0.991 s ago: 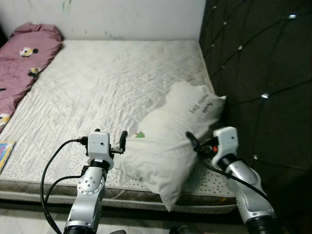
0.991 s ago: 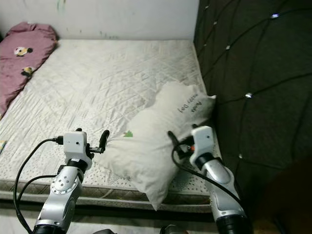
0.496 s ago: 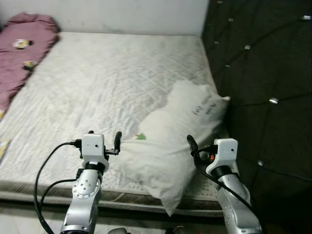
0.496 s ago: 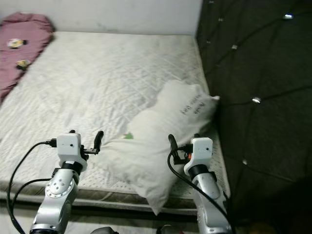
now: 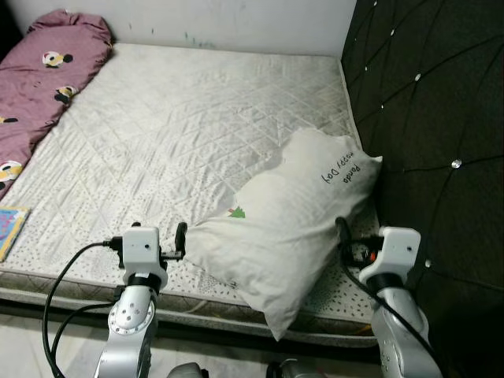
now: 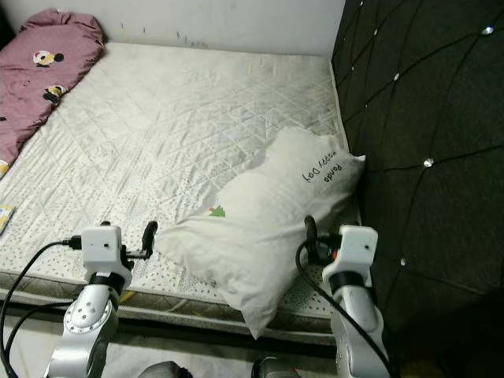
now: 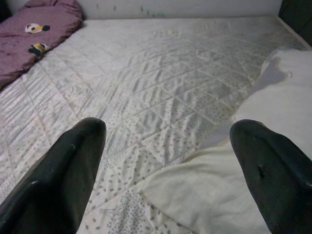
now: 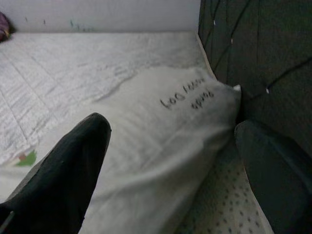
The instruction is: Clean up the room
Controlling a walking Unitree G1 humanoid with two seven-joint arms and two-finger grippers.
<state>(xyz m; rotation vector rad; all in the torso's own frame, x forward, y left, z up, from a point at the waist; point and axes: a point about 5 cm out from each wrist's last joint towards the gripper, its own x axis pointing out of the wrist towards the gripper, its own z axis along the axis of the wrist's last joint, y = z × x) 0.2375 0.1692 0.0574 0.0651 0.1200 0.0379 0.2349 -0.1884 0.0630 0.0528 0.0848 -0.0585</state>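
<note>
**Both grippers poised at the pillow on the bed**

The left gripper (image 5: 179, 240) is raised over the near edge of the mattress (image 5: 181, 134), its fingers spread wide apart with nothing between them; in the left wrist view the pillow's near corner lies just ahead of and between the fingertips (image 7: 73, 156), not yet touched. Far to the left, a pink blanket (image 5: 39, 87) with cartoon prints lies bunched along the far-left side of the bed, and a colourful flat thing, perhaps a book (image 5: 8, 232), rests at the mattress's near-left edge.

In the middle, the white pillow (image 5: 291, 220) lies slantwise across the near-right part of the bed, its far end with dark lettering close to the dark padded headboard (image 5: 425, 118), its near corner hanging over the mattress edge.

To the right, the right gripper (image 5: 343, 236) hovers just beside the pillow's right flank, released as well, its fingers standing wide in the right wrist view with the pillow showing between them.

The step in hand looks like taking the pillow from both sides to straighten it. The next move would call for both grippers to close in on the fabric together. No containers are in sight
</note>
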